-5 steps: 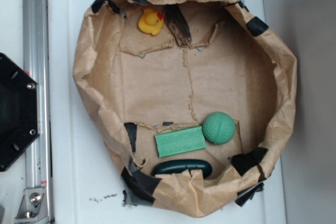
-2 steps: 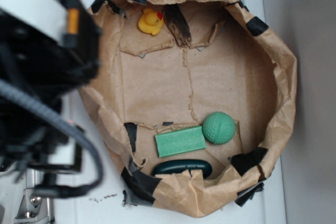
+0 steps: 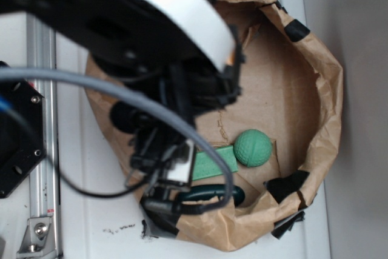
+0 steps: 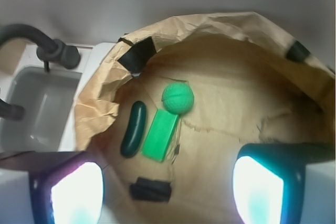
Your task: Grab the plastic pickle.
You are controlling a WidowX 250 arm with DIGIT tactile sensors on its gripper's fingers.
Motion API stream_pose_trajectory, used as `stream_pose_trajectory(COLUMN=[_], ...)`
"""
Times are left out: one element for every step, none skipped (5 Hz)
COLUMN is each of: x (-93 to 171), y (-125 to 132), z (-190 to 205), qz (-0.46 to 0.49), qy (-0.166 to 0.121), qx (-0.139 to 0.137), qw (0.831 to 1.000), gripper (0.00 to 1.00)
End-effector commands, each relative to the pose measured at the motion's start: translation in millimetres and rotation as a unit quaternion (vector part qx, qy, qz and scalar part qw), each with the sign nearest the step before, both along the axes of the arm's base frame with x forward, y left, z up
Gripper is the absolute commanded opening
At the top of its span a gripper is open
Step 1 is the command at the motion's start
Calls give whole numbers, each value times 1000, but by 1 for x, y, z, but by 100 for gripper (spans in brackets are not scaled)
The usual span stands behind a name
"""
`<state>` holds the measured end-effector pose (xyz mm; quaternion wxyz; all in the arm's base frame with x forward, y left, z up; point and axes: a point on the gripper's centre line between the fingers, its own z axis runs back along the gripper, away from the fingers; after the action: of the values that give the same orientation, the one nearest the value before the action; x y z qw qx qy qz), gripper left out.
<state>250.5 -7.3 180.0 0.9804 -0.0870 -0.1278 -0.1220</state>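
- The plastic pickle [image 4: 134,129] lies on the floor of the brown paper-lined basin [image 4: 100,98], close under its crumpled wall and just beside the light green block [image 4: 160,135].
- From the hand [image 4: 167,192], it sits ahead and left, long axis running roughly away from the wrist camera.
- The hand is spread wide, empty.
- No readable writing or brand.

The exterior view looks straight down from overhead, the arm [image 3: 151,47] blocking much. The wrist view looks down closer, between its fingers [image 4: 73,195]. Both share the paper bowl [image 3: 330,101].
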Motion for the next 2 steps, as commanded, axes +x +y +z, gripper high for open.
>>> stream_pose_trajectory(x=[32,35], y=[-2,2], z=[-29,-54], qz=[-154,-200], qy=[-26,-10], qx=[63,97], qw=[986,975], gripper=[100,100])
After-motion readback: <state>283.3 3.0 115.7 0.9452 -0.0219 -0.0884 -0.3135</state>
